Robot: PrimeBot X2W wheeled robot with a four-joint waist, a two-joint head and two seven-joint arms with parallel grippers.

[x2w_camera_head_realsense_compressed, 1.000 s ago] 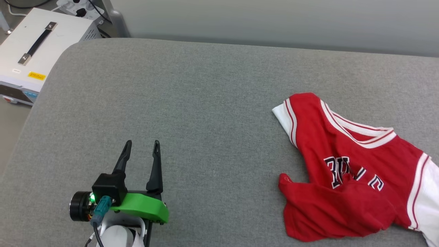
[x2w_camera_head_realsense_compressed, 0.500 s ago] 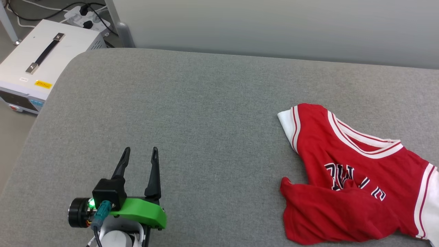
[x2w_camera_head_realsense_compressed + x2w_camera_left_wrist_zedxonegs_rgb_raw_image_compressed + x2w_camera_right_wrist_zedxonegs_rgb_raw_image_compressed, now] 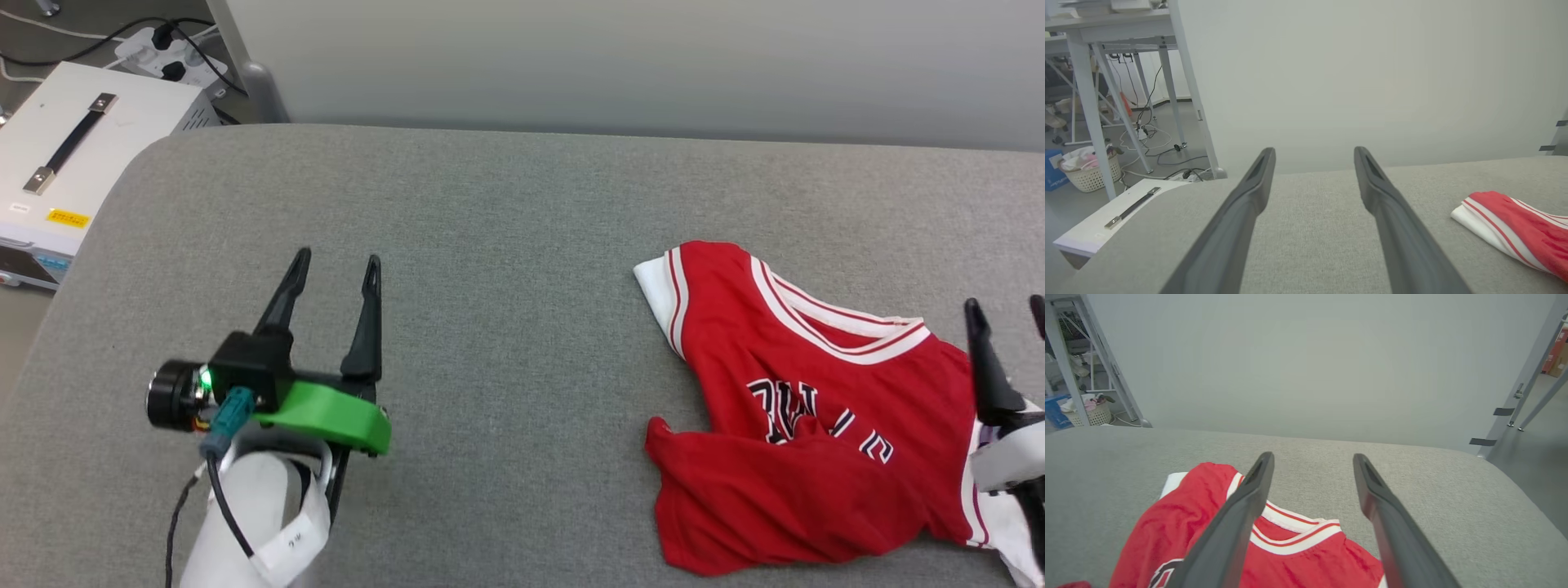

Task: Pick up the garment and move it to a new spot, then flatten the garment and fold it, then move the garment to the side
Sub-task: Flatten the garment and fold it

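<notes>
On the right half of the grey fabric-covered desk (image 3: 506,245) lies the crumpled red jersey with white sleeves (image 3: 784,416), its long axis sleeve to sleeve. The right claw (image 3: 1006,304), spread and empty, hangs at its right edge, clearly nearer; the left claw (image 3: 338,258), also spread, stands well apart leftward. Nothing intervenes.

Garment (image 3: 816,490): red jersey w/ white sleeves, striped trim, black lettering; crumpled, hem flopped over front, on grey table (image 3: 490,245), right side.
</notes>
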